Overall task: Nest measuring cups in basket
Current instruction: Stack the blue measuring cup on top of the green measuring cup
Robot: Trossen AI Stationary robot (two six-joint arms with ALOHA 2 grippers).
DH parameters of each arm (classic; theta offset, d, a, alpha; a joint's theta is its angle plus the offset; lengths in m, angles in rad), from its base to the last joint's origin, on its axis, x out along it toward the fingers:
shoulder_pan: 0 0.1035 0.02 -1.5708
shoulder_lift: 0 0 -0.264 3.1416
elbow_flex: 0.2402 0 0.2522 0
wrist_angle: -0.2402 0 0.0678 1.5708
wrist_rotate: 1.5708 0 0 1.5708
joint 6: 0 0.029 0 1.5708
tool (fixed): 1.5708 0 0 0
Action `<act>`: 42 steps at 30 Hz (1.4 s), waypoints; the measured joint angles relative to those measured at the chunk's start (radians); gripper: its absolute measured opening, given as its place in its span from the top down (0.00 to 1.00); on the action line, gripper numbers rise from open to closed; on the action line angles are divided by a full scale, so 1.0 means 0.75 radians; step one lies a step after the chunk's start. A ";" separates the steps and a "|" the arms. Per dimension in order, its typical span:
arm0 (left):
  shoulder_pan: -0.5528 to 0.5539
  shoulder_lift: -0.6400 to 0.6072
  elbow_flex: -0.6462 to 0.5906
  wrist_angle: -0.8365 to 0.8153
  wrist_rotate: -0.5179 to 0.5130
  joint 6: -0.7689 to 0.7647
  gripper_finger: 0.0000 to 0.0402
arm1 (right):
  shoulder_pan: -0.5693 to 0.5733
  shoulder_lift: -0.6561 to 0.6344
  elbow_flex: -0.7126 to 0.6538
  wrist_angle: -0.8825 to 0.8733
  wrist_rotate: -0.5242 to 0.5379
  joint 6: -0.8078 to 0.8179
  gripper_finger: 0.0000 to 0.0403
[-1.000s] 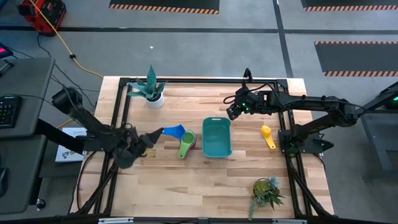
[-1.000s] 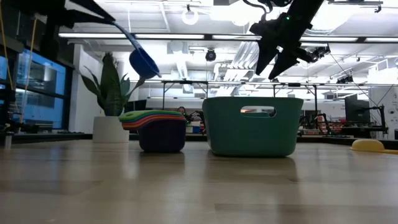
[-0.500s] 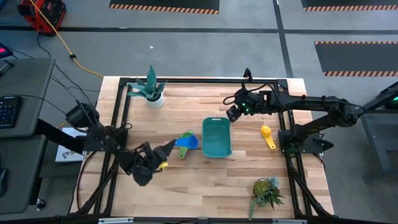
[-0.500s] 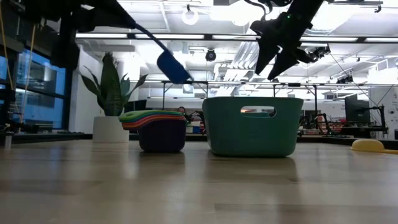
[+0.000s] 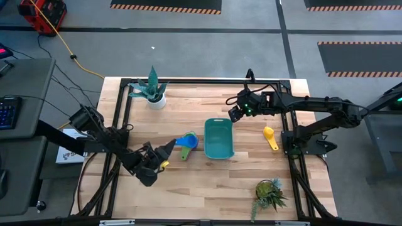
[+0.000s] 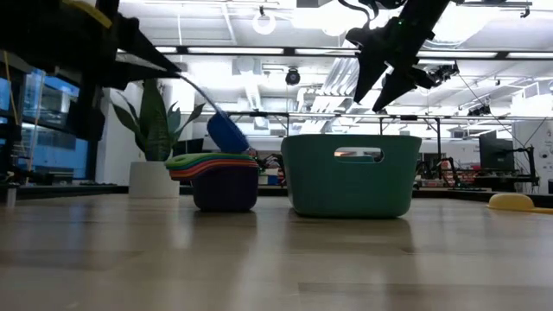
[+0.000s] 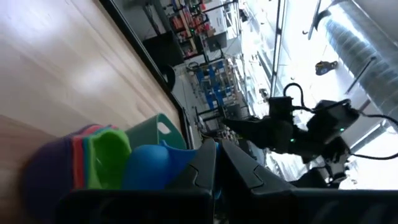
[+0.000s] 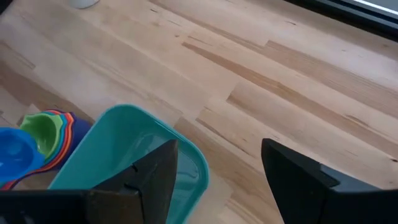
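My left gripper (image 5: 168, 149) is shut on a blue measuring cup (image 5: 187, 142), which hovers tilted just over the stack of nested cups (image 5: 188, 150). In the low view the blue cup (image 6: 226, 132) sits a little above the stack's rims (image 6: 212, 161). The stack stands on its purple base, left of the teal basket (image 5: 218, 138). A yellow cup (image 5: 270, 137) lies alone on the table, right of the basket. My right gripper (image 5: 235, 113) hangs open above the basket's far right corner; its wrist view shows the basket (image 8: 118, 152) below. My left gripper pinches the blue cup's flat handle (image 7: 189, 160) near its free end between its two fingers. It comes from the table's left and near side, slanting down, with the fingers along the handle. The cup is lifted clear, its bowl (image 6: 226, 132) tilted, lower than the fingers.
A spiky plant in a white pot (image 5: 152, 95) stands at the far left. A small leafy plant (image 5: 270, 192) stands at the near right corner. A black frame (image 5: 125, 107) borders the table. Bare wood lies near the basket and between basket and yellow cup.
My left gripper has swung toward the table's near edge and right, carrying the blue cup toward the basket, then lowered it from well above to just over the stack. The right arm has kept still.
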 joint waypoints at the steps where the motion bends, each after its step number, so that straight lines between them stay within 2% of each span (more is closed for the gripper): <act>1: 0.000 0.000 -0.009 -0.001 0.000 0.005 1.00 | 0.000 0.000 0.000 0.000 0.000 0.002 0.44; 10: 0.058 -0.010 -0.036 -0.002 0.001 -0.001 1.00 | 0.000 0.000 0.000 0.006 0.001 0.001 0.44; 20: 0.066 -0.010 -0.036 -0.010 0.056 0.053 0.92 | 0.000 0.000 0.000 0.006 0.020 -0.013 0.44; 36: 0.043 -0.010 -0.036 -0.024 0.100 0.060 0.61 | 0.000 0.000 0.000 0.006 0.020 -0.013 0.44; 42: -0.028 -0.010 -0.036 -0.027 0.168 0.132 0.55 | 0.000 0.000 0.000 0.006 0.020 -0.013 0.44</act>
